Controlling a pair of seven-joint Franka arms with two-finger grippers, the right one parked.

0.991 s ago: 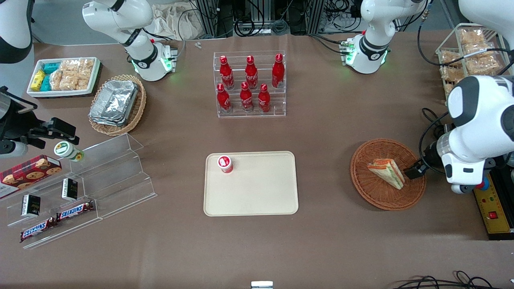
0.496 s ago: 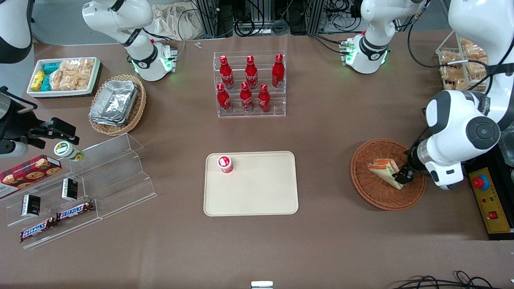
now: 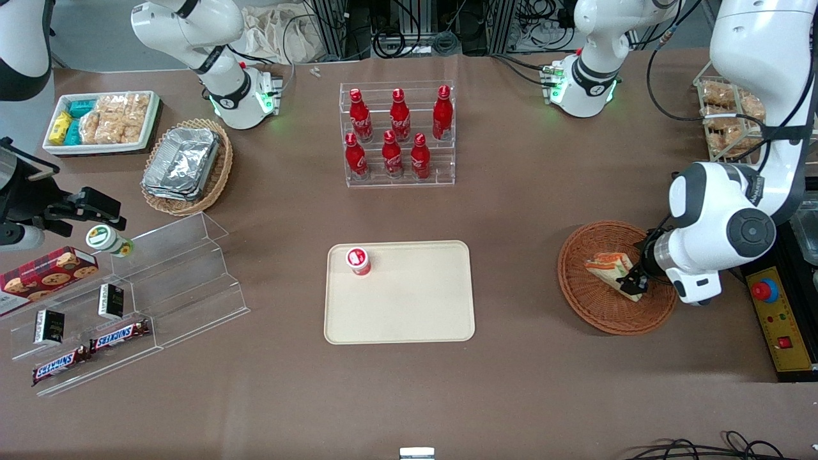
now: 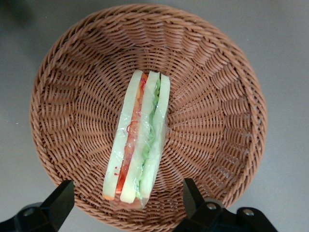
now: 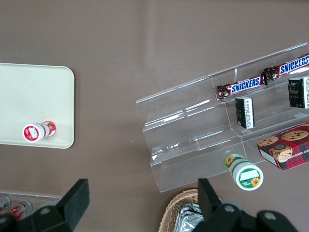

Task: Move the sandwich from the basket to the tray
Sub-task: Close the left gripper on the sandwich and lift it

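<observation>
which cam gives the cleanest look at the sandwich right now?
Left wrist view: the sandwich lies fully in sight in the basket, bread and filling layers clear, with the open gripper above one end. The front view shows it small, partly covered by the gripper. The right wrist view does not show it.

tool [image 3: 632, 278]: above basket, over the sandwich end toward the working arm
sandwich [image 3: 610, 269]: lying in basket, tool above its end, fingers hard to read
basket [image 3: 591, 306]: round, reddish-brown wicker, under the tool, on desk [image 3: 511, 211]
tray [image 3: 409, 306]: beige, well apart from tool, toward the parked arm's end
small red bottle [image 3: 358, 260]: white cap, upright on tray corner farthest from tool
red bottles [image 3: 396, 134]: six in clear rack, farther from camera than tool
</observation>
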